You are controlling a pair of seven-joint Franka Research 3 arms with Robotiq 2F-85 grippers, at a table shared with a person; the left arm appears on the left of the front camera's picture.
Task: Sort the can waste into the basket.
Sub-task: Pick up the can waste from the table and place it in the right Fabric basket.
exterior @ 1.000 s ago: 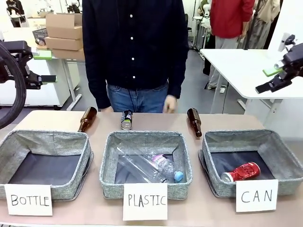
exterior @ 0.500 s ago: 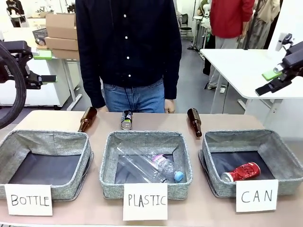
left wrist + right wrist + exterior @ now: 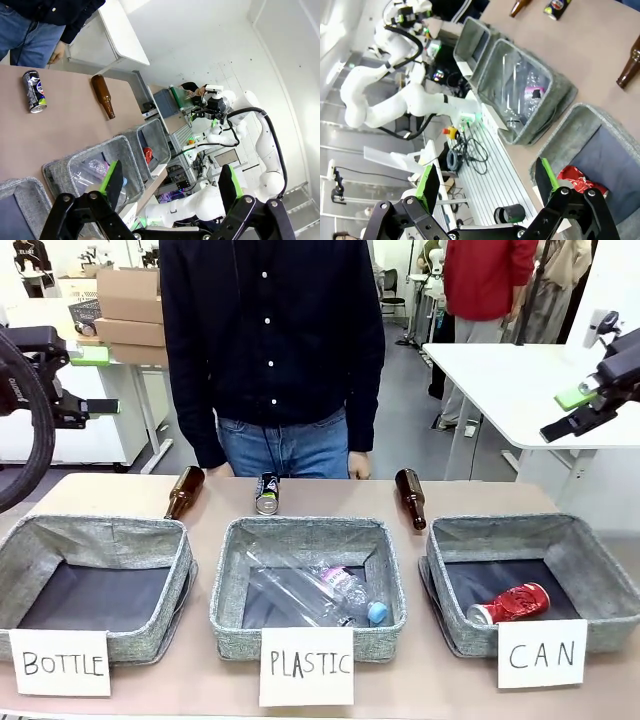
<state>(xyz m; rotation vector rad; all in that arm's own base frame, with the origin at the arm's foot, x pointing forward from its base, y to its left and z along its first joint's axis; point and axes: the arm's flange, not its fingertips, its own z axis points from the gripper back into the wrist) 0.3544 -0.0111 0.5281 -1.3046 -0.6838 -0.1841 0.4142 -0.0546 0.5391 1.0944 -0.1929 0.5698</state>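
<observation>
While one can lies outside its basket, both arms hang high and well clear of the bench [image 3: 330, 502]. At 9 o'clock in the front view the left hand [image 3: 100, 380] is spread wide with nothing in it; its wrist view shows the same gaping fingers [image 3: 112, 175].

Below it sits the BOTTLE basket [image 3: 100, 530], with a brown bottle [image 3: 185, 492] at its 1 to 2 o'clock. Next comes the dark can [image 3: 267, 493], on the bench at 12 o'clock of the PLASTIC basket [image 3: 310, 530], apparently on its side with one end toward the robot. A second brown bottle [image 3: 411, 498] lies at the can's 3 o'clock, well apart from it. The CAN basket [image 3: 505, 527] already holds the red can [image 3: 510, 604] on its dark bottom.

At 3 o'clock the right hand [image 3: 565, 410] is likewise spread and holds nothing.

The dark can looks like the job now. A good approach would come from above and set the fingers across its round sides, not its ends, since it may roll. It should clear the PLASTIC basket's far wall and the person's hand [image 3: 359, 466] at the bench edge, then lift high over the second bottle and release low inside the CAN basket.
</observation>
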